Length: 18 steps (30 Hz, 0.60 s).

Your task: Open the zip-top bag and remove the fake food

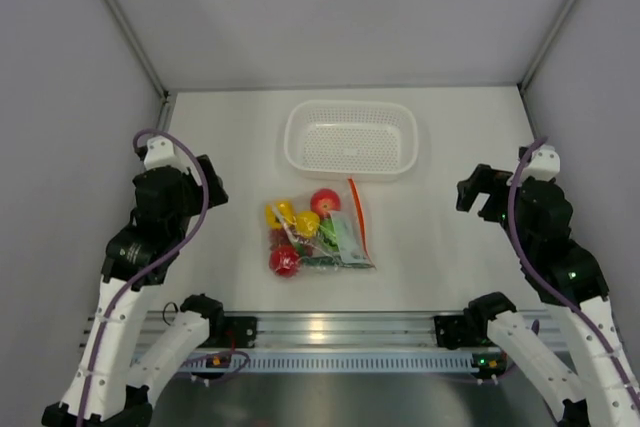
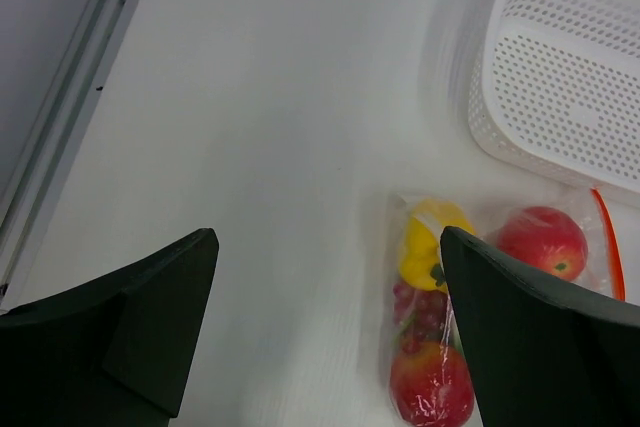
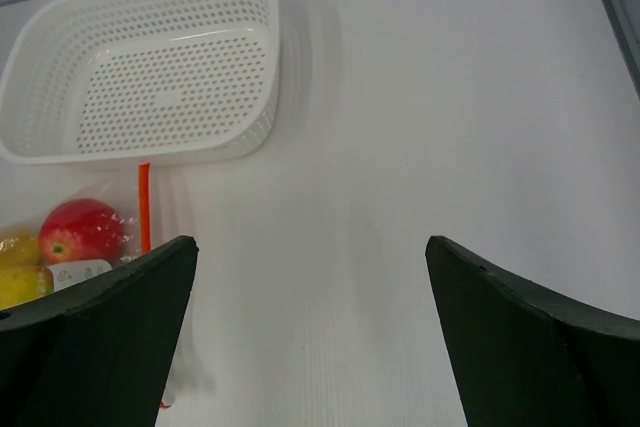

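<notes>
1. Mid-desk, a bit toward the near edge: zip-top bag point(image 1: 322, 235) lies flat on the desk point(image 1: 440, 267). Nothing is touching it.
2. Orange-red zip strip point(image 1: 356, 209) runs along the bag's right side, far end pointing at the basket. Can't tell if it's sealed.
3. Fake food point(image 1: 300, 232) is all inside the bag. One red round piece point(image 1: 323, 201) sits at the far end by the strip, and a second red piece point(image 1: 285, 261) at the near-left corner of the bag. Yellow pieces point(image 1: 280, 214) are on the left side, green bits point(image 1: 338, 239) toward the right. Purplish grapes point(image 2: 420, 309) show between yellow and red in the left wrist view.
4. White perforated basket point(image 1: 350, 137) sits toward the far edge, centre, just beyond the bag, not touching it. Nothing is in it.
5. Left gripper point(image 2: 328, 247) hangs above the desk's left side, fingers spread wide, nothing between them. Bag is off to its right.
6. Right gripper point(image 3: 310, 247) hangs above the desk's right side, fingers also wide apart, nothing held. Bag and basket are off to its left.
7. Both grippers are well apart from the bag.
</notes>
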Tool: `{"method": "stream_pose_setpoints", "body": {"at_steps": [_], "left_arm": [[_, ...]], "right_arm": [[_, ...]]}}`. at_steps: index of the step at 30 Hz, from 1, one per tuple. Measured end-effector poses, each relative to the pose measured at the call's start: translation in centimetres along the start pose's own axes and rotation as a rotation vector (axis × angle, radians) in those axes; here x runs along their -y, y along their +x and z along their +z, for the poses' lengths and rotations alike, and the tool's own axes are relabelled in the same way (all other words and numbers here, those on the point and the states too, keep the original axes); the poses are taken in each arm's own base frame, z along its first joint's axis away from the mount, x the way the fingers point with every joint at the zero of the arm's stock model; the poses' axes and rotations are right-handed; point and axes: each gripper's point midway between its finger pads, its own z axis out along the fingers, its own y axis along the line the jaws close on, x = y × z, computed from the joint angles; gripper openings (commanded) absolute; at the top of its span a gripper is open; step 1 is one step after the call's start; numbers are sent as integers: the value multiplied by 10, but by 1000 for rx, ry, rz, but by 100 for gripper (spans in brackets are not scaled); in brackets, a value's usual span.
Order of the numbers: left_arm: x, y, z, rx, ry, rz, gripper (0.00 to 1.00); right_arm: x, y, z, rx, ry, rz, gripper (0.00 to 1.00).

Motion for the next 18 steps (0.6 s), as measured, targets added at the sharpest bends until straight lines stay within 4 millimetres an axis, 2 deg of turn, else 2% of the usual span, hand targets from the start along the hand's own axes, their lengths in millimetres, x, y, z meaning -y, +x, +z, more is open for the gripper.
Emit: {"method": "stream_pose_setpoints", "body": {"at_steps": [5,8,14,18], "left_arm": [[-2,-1,2,2,-21,-14,99],[1,5,9,-32,-22,-5,99],[15,26,45,-180,-49,34,99],[44,57,72,-293,-63,119,99]], "right_arm": [[1,5,6,-19,11,-4,99],[1,7,8,-26,20,-1,99],[0,18,15,-56,17,-1,99],[0,21,16,-70,18,-5,99]]}}
